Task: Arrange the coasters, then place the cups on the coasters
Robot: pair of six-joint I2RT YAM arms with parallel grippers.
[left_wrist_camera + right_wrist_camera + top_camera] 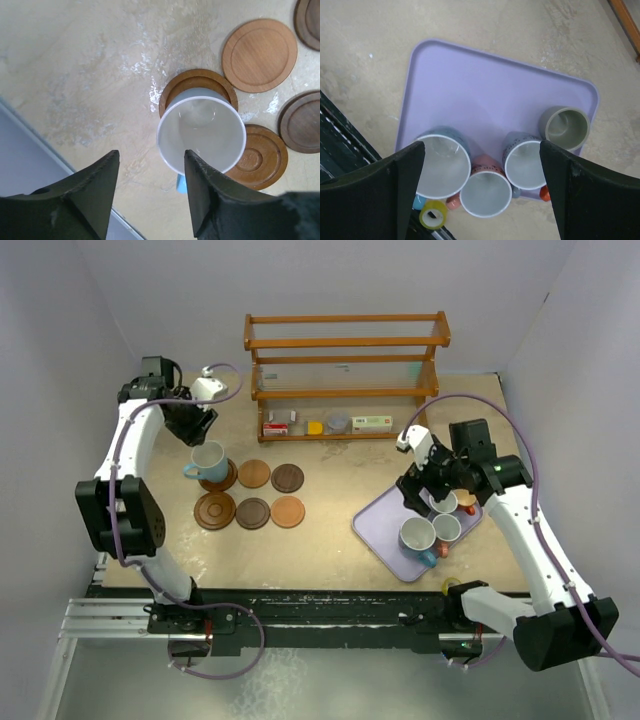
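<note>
Ceramic cup (201, 130) is standing on a coaster (195, 80), left fingers (95, 190) hovering above it parted, gripping nothing; right fingers (395, 185) are gaping wide over cups (485, 192) on the tray (485, 85). Rigid, probably slippery and brittle: pinching the rim wall looks safest.

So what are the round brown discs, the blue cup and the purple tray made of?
The discs look like matte wood: grain lines and turned rings show. The blue cup is probably glazed ceramic: smooth, pale, slightly shiny inside. The purple tray looks like plastic, one even colour, but that's a guess.
</note>
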